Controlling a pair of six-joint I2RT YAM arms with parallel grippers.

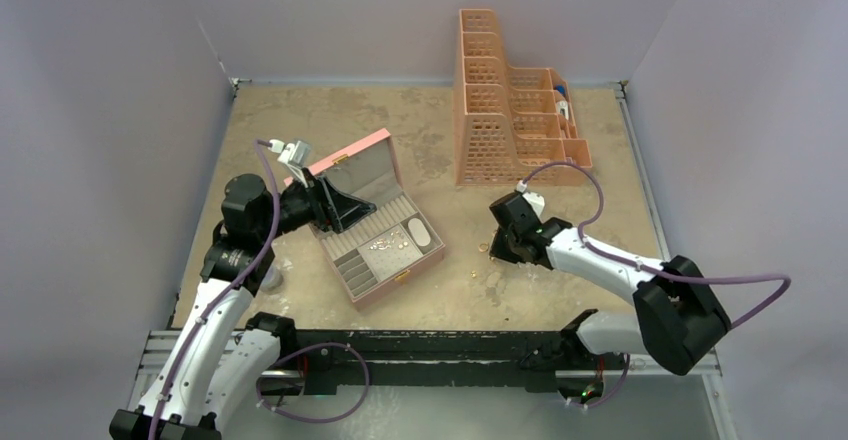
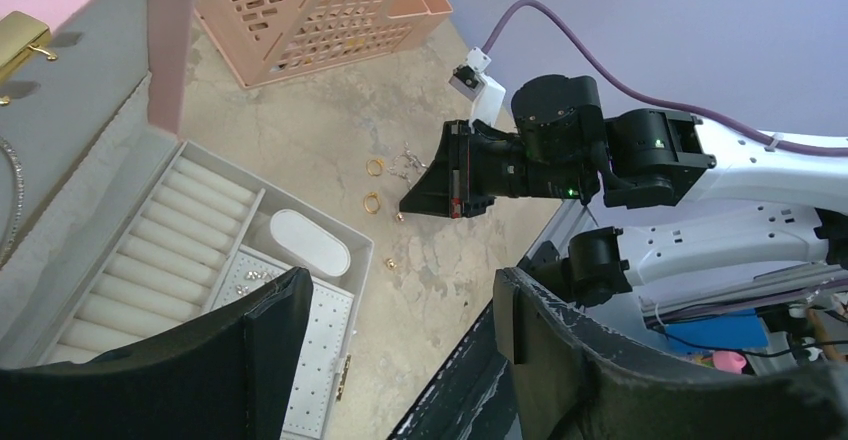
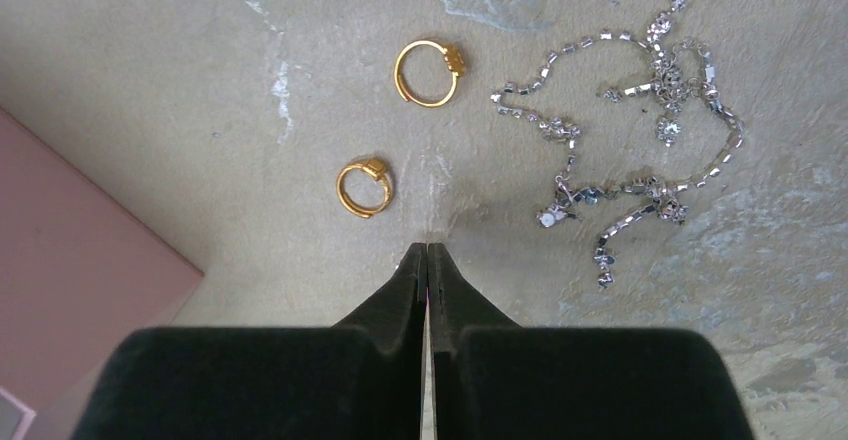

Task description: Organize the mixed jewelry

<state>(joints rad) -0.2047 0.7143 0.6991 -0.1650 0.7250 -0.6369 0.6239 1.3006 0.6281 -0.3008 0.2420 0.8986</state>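
Looking down your right wrist view, you see the right hand with its fingers pressed together, tips just short of the nearer gold ring. A second gold ring and a silver rhinestone chain lie beyond on the bench. Your left hand hangs spread apart over the open pink jewelry box.

The desk is sandy beige, mottled with pale grey-white blotches. The two rings are bright coppery gold. The chain is silvery and set with clear, sparkling stones. The box is pink outside and grey inside, with off-white ring rolls, a white dotted panel and a gold clasp. The organizer is peach, with a brick-like lattice of slots. The fingers are matte black and the cables are dull purple.
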